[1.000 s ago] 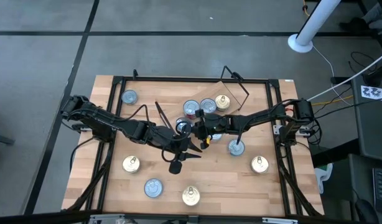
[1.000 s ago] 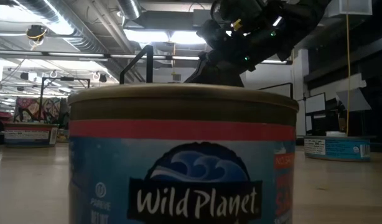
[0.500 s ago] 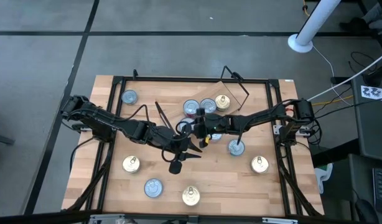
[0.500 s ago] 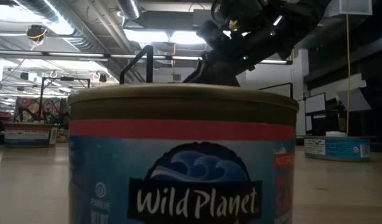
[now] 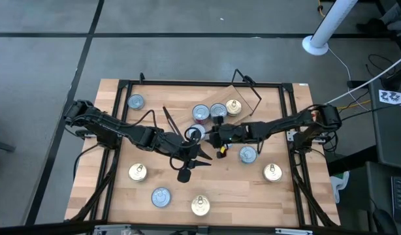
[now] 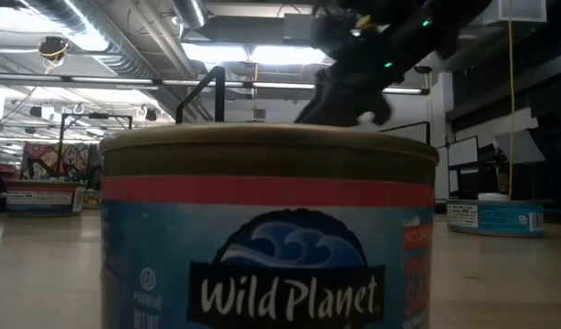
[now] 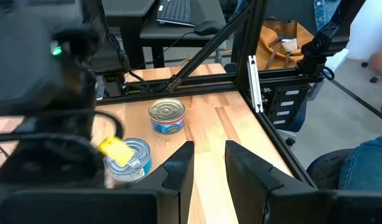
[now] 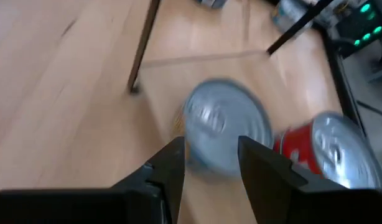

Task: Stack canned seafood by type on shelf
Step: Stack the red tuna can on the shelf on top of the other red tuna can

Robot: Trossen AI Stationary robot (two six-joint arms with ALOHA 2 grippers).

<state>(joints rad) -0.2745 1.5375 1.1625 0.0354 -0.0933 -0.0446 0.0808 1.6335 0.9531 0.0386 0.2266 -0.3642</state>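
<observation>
Four upright tins beside shelf

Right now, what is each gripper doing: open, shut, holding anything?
Left gripper: fingers slightly apart, nothing between them, near the table's middle.
Right gripper: open, holding nothing, just short of a silver-topped tin.

shelf: light wooden plank shelf upside down, thin black wire legs up, far centre of table, skewed
tins by shelf: four short round tins, three silver-topped, one gold, close together, upright
loose silver-topped blue tins: far left, near left, centre right
loose gold pull-ring tins: left, near centre, right
all: upright, well apart
</observation>
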